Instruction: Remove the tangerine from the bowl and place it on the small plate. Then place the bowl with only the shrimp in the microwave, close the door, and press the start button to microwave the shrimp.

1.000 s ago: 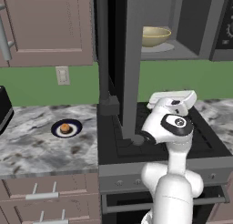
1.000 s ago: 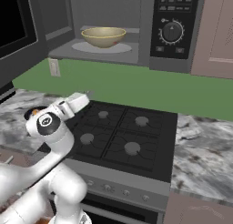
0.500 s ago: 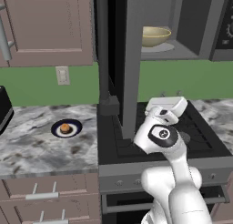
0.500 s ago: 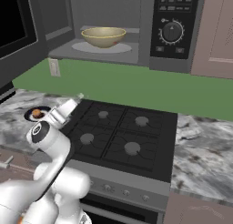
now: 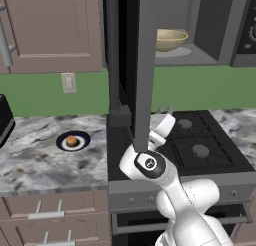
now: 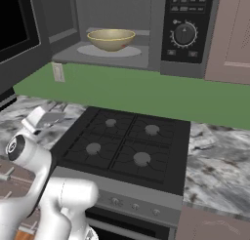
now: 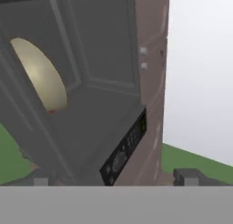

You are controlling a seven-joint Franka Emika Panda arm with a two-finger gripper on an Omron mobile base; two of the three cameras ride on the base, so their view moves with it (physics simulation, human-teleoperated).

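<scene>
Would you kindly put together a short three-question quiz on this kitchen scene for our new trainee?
1. True or false: the bowl sits inside the microwave.
2. What lies on the small plate? A) shrimp B) tangerine C) nothing
3. Fill in: the microwave door is ____.

Key: 1. True, it rests on the round tray inside. 2. B, the orange ball sits at the plate's centre on the counter. 3. Open, swung out above the stove, with the tool open beside it.
</scene>
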